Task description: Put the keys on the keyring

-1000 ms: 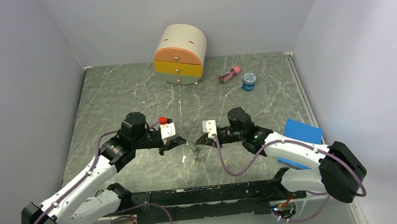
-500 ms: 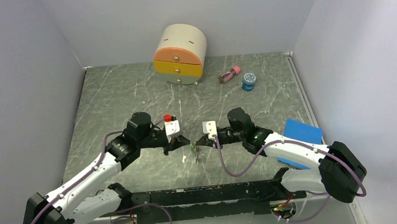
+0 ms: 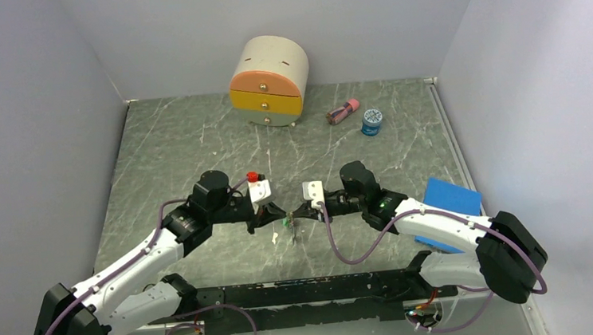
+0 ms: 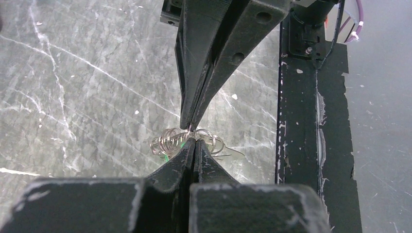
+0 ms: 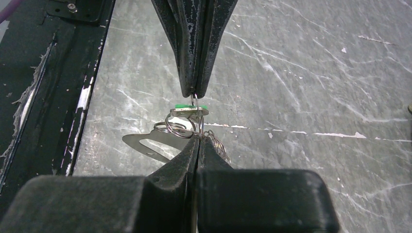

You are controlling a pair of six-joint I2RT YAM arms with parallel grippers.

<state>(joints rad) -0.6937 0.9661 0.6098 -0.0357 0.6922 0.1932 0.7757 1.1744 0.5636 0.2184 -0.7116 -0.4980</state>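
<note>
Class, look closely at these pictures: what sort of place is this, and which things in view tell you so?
Most likely a robot test bench, not a home: two arms bolted to a black rail, plain grey walls boxing in a marble-patterned table, and props such as a small drawer unit.

No text, label, brand, number or sign can be read in any view; the small blue jar (image 3: 371, 121) at the far side of the marbled table (image 3: 187, 144) carries a pale pattern on its lid, too small to make out as writing.
</note>
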